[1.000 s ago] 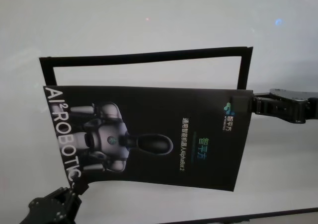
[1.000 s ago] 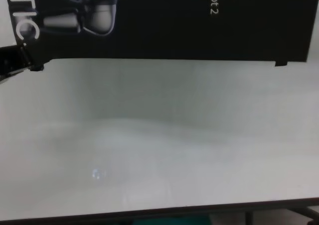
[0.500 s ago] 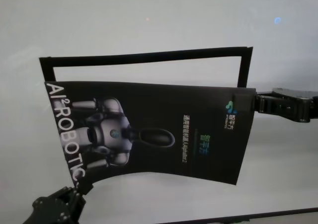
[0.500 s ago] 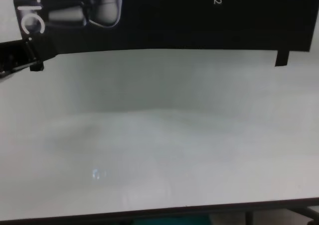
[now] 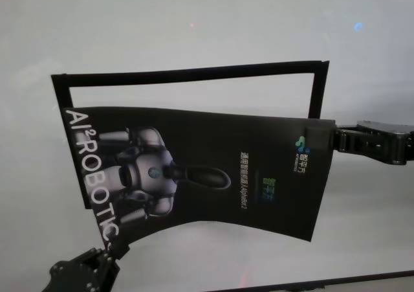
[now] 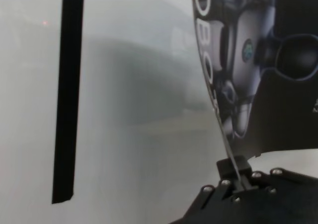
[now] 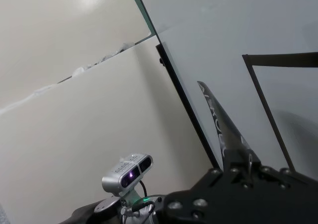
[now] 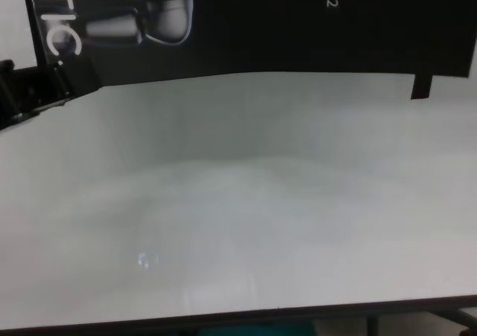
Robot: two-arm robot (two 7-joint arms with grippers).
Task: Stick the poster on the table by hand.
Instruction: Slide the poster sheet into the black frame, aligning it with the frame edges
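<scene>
With the left gripper (image 5: 110, 247) pinched fully closed on the near left corner of the poster (image 5: 207, 169), and the right gripper (image 5: 335, 140) clamped the same way on the far right corner, holding the sheet slung between the two arms just above the table (image 5: 194, 20). Carrying it rightward and slightly farther from the body compared with a second ago, both grippers having shifted that way together. Letting the near edge bow upward more in the middle, as the chest view shows, so the sheet is sagging unevenly rather than hanging taut. Partly overlapping the black tape frame (image 5: 194, 74) marked on the tabletop, with the frame's far strip and much of its right strip showing clear beyond the poster. Judging from this, aligning the poster with that outline rather than pressing it down yet; probably needing more travel away from the body and a flatter stretch before lowering.
</scene>
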